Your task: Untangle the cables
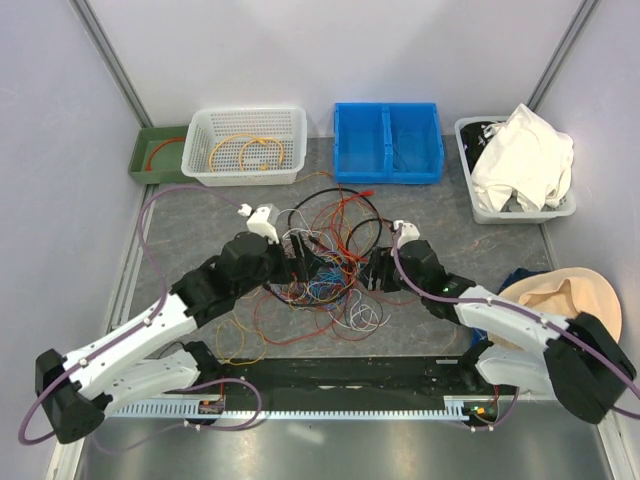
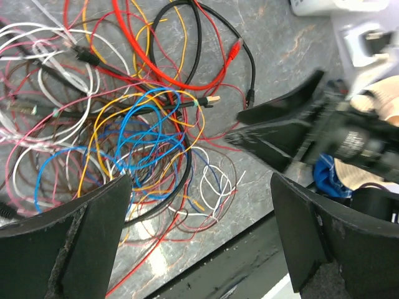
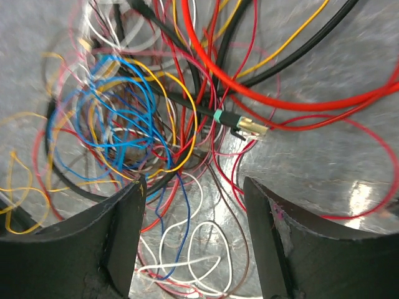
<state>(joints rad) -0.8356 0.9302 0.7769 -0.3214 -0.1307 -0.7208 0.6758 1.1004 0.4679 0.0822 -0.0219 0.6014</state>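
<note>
With left gripper [image 2: 199, 187] and right gripper [image 3: 194, 184] jaws open and empty, closing on the cables [image 2: 149, 124] may cinch several strands.

We see cables [image 1: 325, 262] coloured red, orange, yellow, blue, white and black, a mottled grey table [image 1: 500, 250], a green tray [image 1: 143, 150], a white latticed basket [image 1: 245, 176] and a blue bin [image 1: 360, 170].

No text, label, brand, number or sign is legible in any view. Small dark and orange patches near both ends of the long white slotted plastic rail [image 1: 330, 409] at the near table edge are too small to read
</note>
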